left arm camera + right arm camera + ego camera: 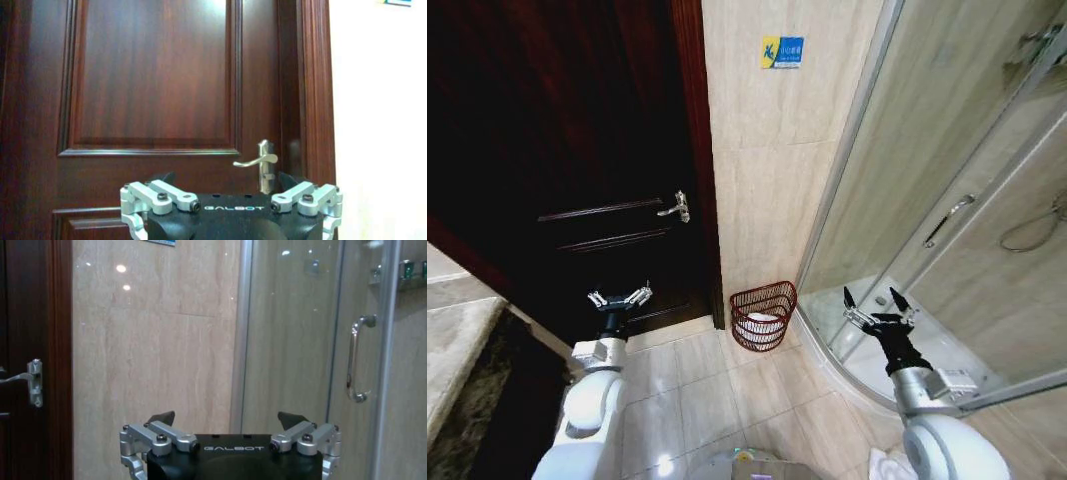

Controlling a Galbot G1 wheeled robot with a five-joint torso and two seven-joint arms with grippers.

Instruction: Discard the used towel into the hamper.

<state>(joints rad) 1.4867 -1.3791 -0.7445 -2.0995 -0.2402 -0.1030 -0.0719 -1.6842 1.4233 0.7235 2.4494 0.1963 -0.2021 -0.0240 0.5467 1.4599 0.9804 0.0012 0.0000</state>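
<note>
The hamper (763, 316), a small reddish-brown openwork basket, stands on the tiled floor against the beige wall, between the dark door and the shower cabin. Something white shows through its bars; I cannot tell whether it is the towel. A white crumpled cloth (883, 466) lies on the floor at the bottom edge, beside my right arm. My left gripper (619, 296) (227, 178) is raised before the door, open and empty. To the right of the hamper, before the shower glass, my right gripper (873, 304) (225, 418) hangs open and empty.
A dark wooden door (577, 150) with a metal lever handle (675, 208) fills the left. A curved glass shower cabin (947, 200) with a bar handle (949, 220) and a raised white base stands on the right. A stone counter edge (452, 350) lies at the far left.
</note>
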